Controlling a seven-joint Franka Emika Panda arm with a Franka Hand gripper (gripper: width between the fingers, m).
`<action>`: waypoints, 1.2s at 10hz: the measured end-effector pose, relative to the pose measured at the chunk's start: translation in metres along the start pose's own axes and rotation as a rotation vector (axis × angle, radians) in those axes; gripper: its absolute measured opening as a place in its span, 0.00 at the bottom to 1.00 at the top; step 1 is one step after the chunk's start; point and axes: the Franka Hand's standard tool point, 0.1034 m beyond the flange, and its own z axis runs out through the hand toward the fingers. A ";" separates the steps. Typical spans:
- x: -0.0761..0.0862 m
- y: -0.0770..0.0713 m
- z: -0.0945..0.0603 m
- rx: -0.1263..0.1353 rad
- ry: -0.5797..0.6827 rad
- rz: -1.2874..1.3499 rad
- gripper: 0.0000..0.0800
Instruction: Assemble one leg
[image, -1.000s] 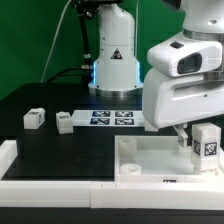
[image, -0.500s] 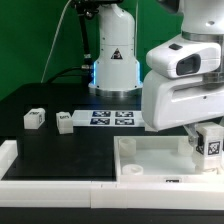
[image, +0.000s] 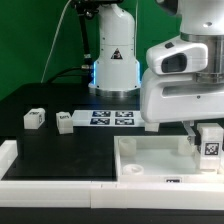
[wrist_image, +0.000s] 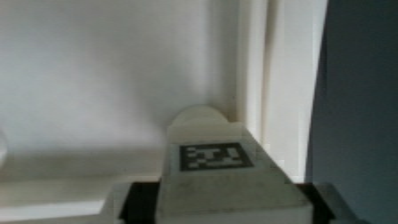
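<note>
Pinched between the two dark fingers (wrist_image: 132, 201) of the gripper (wrist_image: 228, 201): a stubby white plastic leg (image: 209, 143), blocky, with a black-and-white square tag on its facing side. Held upright at the exterior view's right edge, over the right end of a large white panel (image: 150, 163). Not possible to tell whether touching the panel or just above it. Panel smooth and matte, tray-like, with a raised rim and a round socket at its near corner on the exterior view's left. Above the leg, the arm's bulky wrist housing (image: 180, 85), glossy white with rounded edges. From the wrist view, the leg's narrow end rounded, its tag sharp and flat on the upper face, the panel's pale floor and straight rim wall just beyond it, a strip of dark table (wrist_image: 365, 100) past the rim. On the black table in the exterior view, well apart from the gripper: one spare leg (image: 33, 118) and a second spare leg (image: 64, 121), both small white tagged blocks, the second just beside the thin flat marker board (image: 112, 118). Behind, the arm's white base (image: 113, 62) against a green backdrop (image: 35, 45).
</note>
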 end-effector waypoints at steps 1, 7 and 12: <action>-0.001 -0.002 0.000 -0.002 0.005 0.175 0.37; 0.000 -0.009 0.001 -0.010 0.037 0.909 0.37; 0.000 -0.011 0.002 0.002 0.032 0.947 0.75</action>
